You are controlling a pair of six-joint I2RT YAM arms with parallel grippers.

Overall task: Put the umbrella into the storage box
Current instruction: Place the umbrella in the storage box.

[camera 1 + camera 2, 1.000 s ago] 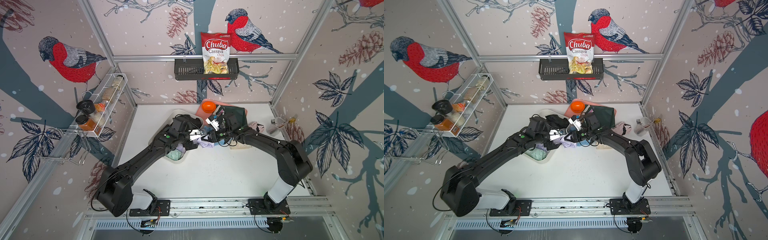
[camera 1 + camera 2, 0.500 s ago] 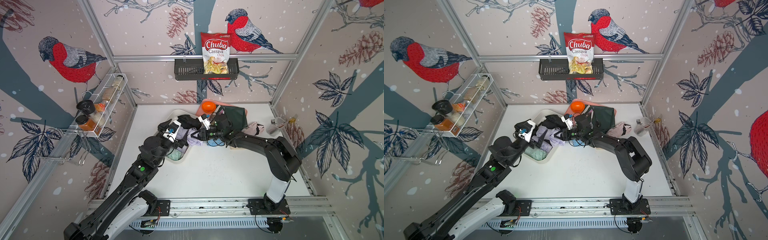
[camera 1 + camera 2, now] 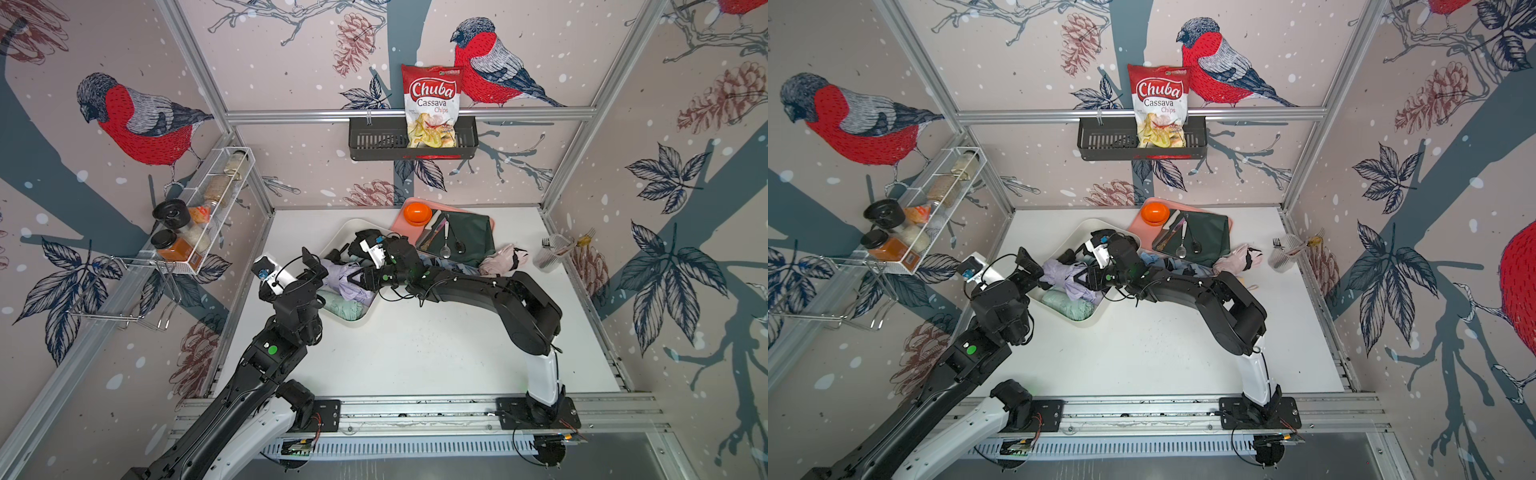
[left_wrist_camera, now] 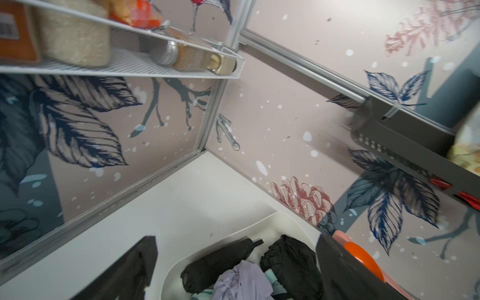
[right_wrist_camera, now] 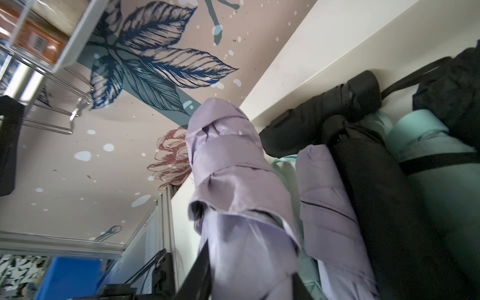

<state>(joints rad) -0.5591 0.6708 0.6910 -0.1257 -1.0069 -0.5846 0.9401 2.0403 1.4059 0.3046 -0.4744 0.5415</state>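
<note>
Nearly done, by my read: lilac umbrella is over the box, held up above the pile inside, but R gripper is clenched on it and hasn't let go yet. Left to do: settle it lower, release, pull the arm clear. L gripper hangs well above the box on the side away from R gripper, spread wide, nothing btwn its fingers. Inside the box already: a mint umbrella and black ones. A pink umbrella lies on the table well apart from the box. If every umbrella counts, that one's left too; can't tell from the task line.

What each view adds: both top views give the whole layout, i.e. both arms meeting over the box and the pink umbrella outside it, but the grip itself is hidden under R wrist. R wrist cam shows it: dark fingers either side of the lilac umbrella, whose free end sticks up past the box wall, tilted, not flat. Same cam shows a 2nd lilac roll just beside the held one; separate umbrella or loose fold of the same, can't tell. L wrist cam alone shows L fingers far apart w/ only box contents beyond them, plus the box's rounded corner. R gripper isn't in that view.
</note>
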